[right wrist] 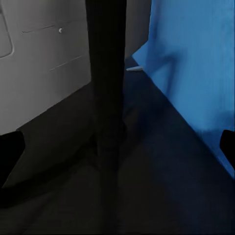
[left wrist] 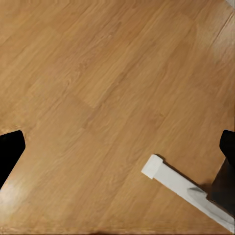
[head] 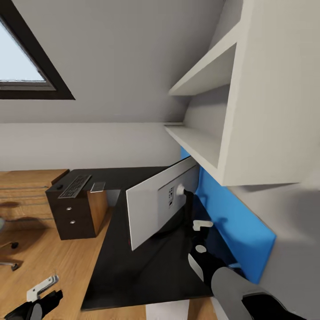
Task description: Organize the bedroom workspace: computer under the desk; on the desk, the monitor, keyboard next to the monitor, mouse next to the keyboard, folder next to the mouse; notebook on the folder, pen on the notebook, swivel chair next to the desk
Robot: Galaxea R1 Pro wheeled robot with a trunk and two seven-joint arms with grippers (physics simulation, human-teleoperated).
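Light wood plank floor (left wrist: 98, 88); black gripper (left wrist: 117, 152) fingertips at frame edges, spread wide — white bar (left wrist: 181, 188), possibly gripper part.

Matt black desk (head: 146, 266), wood plank floor (left wrist: 98, 98), perhaps smooth plastic monitor (head: 155, 204) back.

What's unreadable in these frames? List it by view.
- Head view: front of the wide white-backed monitor faces away, so its screen is hidden.
- Head view: grey swivel chair is cut by the edge.
- Head view: left gripper, finger spacing too small to judge.
- Right wrist view: slim black monitor stand, base lost in dark blur on the matte black desk.
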